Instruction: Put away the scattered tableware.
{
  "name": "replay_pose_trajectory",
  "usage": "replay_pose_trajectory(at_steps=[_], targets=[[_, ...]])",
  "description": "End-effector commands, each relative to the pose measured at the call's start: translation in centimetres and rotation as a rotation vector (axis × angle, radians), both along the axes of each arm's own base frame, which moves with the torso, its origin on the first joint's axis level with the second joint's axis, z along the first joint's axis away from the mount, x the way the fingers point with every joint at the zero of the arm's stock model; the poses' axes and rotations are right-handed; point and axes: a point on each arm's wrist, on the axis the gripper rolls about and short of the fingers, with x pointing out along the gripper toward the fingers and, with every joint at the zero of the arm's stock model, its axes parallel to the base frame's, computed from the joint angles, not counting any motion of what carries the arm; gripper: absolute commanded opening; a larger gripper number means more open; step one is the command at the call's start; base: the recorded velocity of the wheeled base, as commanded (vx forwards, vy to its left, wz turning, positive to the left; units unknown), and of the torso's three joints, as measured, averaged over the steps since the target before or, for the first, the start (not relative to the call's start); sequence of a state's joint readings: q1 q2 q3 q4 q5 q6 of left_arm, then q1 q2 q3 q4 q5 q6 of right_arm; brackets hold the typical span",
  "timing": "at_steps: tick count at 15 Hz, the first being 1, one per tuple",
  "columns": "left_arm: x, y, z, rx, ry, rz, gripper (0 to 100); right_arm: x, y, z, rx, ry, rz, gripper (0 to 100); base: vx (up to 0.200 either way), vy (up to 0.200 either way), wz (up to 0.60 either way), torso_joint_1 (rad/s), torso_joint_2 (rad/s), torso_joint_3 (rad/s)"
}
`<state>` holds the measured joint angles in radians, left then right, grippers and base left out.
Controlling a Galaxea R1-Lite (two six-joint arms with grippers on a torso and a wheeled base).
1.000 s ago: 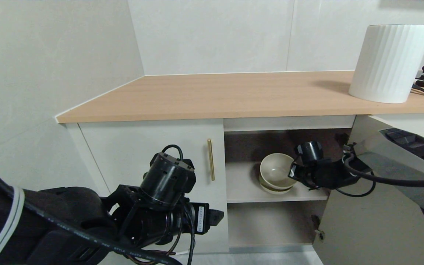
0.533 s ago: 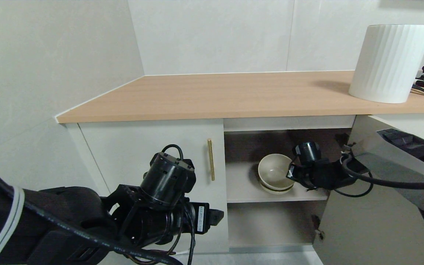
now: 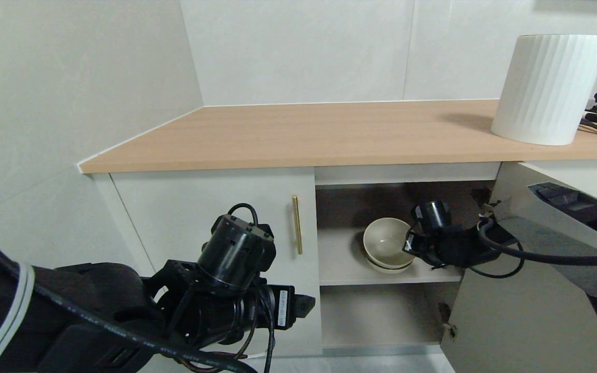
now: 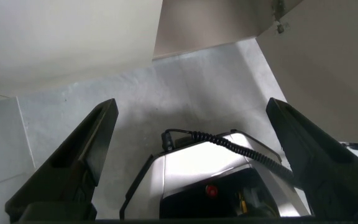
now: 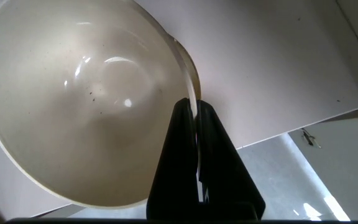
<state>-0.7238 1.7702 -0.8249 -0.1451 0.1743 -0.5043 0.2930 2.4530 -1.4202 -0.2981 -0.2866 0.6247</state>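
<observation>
The right gripper (image 3: 408,244) has barely moved over the last second, keeping the bowl (image 3: 385,239) almost where it was. The left arm has kept still.

The right gripper's jaws are clamped on the bowl's rim at its right side; the right wrist view shows the 2 fingers (image 5: 178,143) pinching the thin edge between them. The bowl is cream, tilted with its opening toward the camera, and sits on top of a lower bowl (image 3: 387,266) on the upper shelf (image 3: 340,259). Whether the 2 bowls fully nest I cannot tell.

The left gripper (image 4: 191,109) hangs low in front of the closed left door (image 3: 200,217), pointing down at the grey floor (image 4: 166,87), its jaws wide apart and holding nothing.

A brass handle (image 3: 295,224) runs upright along the closed door's right edge. The right door (image 3: 511,311) stands open. On the wooden counter (image 3: 303,134) above, a white ribbed canister (image 3: 550,88) stands near the right end.
</observation>
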Motion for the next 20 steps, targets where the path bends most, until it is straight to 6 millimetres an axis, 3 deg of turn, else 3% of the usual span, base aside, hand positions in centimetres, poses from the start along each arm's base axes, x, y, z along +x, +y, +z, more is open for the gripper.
replay_pose_trajectory(at_steps=[1,3,4,11,14,16,19,20], targets=[[0.0,0.0,0.0,-0.001,-0.001,0.001,100,0.0,0.0,-0.1,-0.002,0.002,0.001,0,0.0,0.0,0.0,0.0,0.0,0.0],[0.0,0.0,0.0,0.0,-0.002,0.003,100,0.0,0.1,-0.2,-0.003,0.003,0.003,0,0.0,0.0,0.0,0.0,0.0,0.0],[0.0,0.0,0.0,-0.001,-0.001,0.002,100,0.0,0.1,-0.2,-0.004,0.003,0.004,100,0.0,0.0,0.0,0.0,0.0,0.0],[0.2,0.2,0.0,0.0,-0.002,0.009,100,-0.1,0.1,-0.2,-0.003,0.005,0.004,100,0.0,0.0,0.0,0.0,0.0,0.0],[0.2,0.8,0.8,-0.016,-0.022,0.029,100,-1.5,-0.1,1.3,-0.003,0.015,0.016,100,0.0,0.0,0.0,0.0,0.0,0.0],[-0.1,2.6,2.8,-0.056,-0.073,0.071,100,-4.5,0.7,3.8,-0.007,0.045,0.079,100,0.0,0.0,0.0,0.0,0.0,0.0],[-2.2,5.8,5.8,-0.104,-0.143,0.122,100,-10.9,0.5,7.3,-0.022,0.061,0.168,100,0.0,0.0,0.0,0.0,0.0,0.0],[-3.8,7.0,6.6,-0.122,-0.167,0.12,100,-13.7,0.0,10.1,-0.024,0.02,0.24,100,0.0,0.0,0.0,0.0,0.0,0.0]])
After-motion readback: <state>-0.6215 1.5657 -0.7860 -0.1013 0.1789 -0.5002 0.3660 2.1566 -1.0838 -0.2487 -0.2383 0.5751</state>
